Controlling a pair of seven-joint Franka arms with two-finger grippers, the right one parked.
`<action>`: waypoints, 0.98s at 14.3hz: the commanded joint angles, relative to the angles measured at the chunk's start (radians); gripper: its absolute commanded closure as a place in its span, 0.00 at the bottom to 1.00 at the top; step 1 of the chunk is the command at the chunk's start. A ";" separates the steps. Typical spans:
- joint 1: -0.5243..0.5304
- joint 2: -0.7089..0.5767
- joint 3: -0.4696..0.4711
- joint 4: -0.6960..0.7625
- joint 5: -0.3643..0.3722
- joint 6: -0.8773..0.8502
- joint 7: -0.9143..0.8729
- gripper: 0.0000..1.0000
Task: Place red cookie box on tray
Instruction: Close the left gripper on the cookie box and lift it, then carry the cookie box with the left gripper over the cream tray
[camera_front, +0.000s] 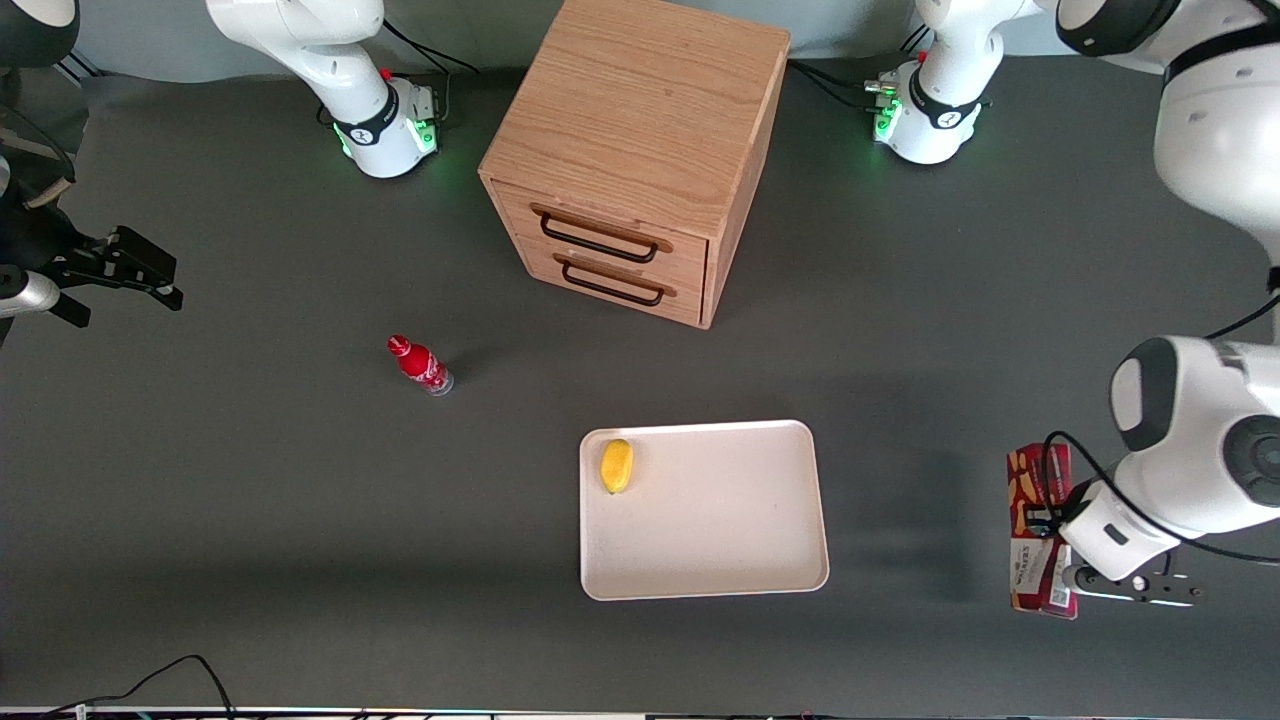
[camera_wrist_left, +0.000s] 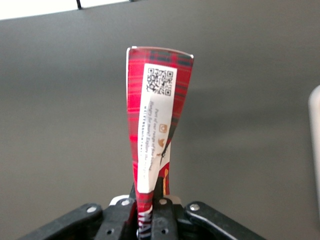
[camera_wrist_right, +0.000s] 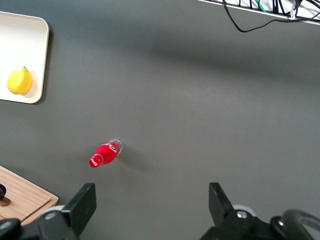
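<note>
red cookie box (camera_front: 1036, 505) clamped in the hand (camera_wrist_left: 150, 210), well apart from tray (camera_front: 800, 500).

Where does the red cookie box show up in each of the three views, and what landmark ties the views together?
Front view: the red cookie box sits toward the working arm's end of the table, under the end effector, apart from the tray.
Left wrist view: the red cookie box is clamped between the fingers.
Right wrist view: not in it.
Shared landmark: the tray.
</note>
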 joint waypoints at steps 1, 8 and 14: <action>-0.060 -0.078 -0.052 0.102 -0.013 -0.235 -0.124 1.00; -0.223 -0.053 -0.145 0.148 -0.012 -0.178 -0.506 1.00; -0.298 0.099 -0.132 0.089 0.015 0.074 -0.586 1.00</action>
